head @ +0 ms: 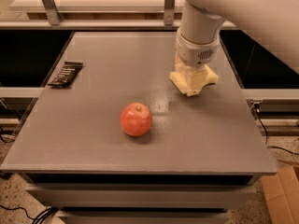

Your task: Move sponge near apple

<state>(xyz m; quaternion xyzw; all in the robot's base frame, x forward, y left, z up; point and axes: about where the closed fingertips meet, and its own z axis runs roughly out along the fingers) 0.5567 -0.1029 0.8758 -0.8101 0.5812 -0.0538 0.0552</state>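
Note:
The red-orange apple [136,119] sits on the grey table [112,50], left of centre and towards the front. The pale yellow sponge [210,77] is at the right middle of the table, up and to the right of the apple and well apart from it. My gripper [193,88] comes down from the white arm and is shut on the sponge, whose edges stick out on both sides. The sponge is held at or just above the table top; I cannot tell if it touches.
A flat black ridged item [65,73] lies near the table's left edge. Metal frame posts [169,3] stand behind the table. A cardboard box [282,195] is on the floor at the lower right. Cables run along the floor.

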